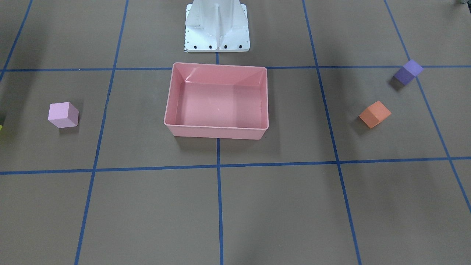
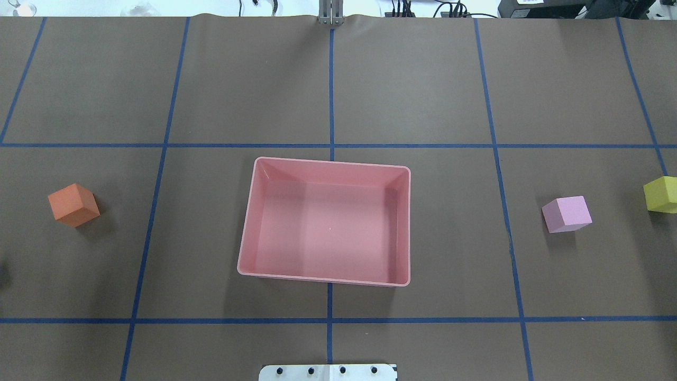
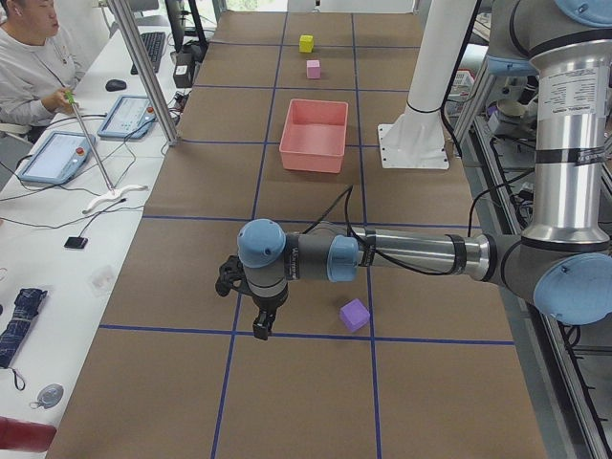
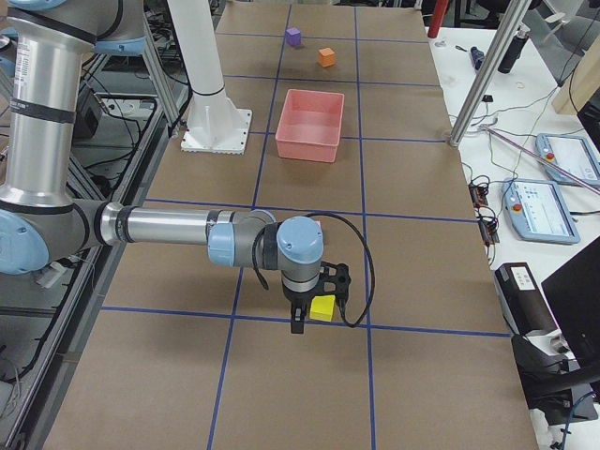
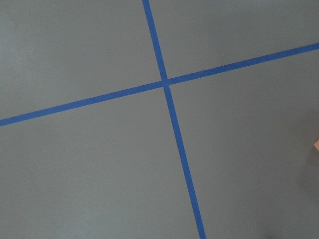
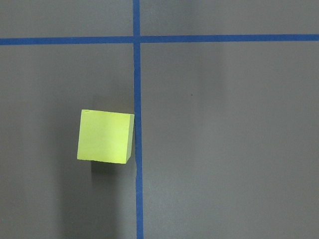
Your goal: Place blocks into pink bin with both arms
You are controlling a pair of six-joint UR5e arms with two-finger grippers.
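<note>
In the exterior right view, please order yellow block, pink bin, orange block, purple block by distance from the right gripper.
1. yellow block, at the right gripper
2. pink bin, mid-table
3. orange block, far end
4. purple block, farthest back

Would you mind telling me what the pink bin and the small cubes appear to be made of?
The pink bin looks like moulded plastic, glossy: its inner walls carry bright reflections and its rim is rolled. The orange cube, lilac cube, purple cube and yellow cube look like foam, though painted wood cannot be ruled out: their faces are matte, with no highlights.
</note>
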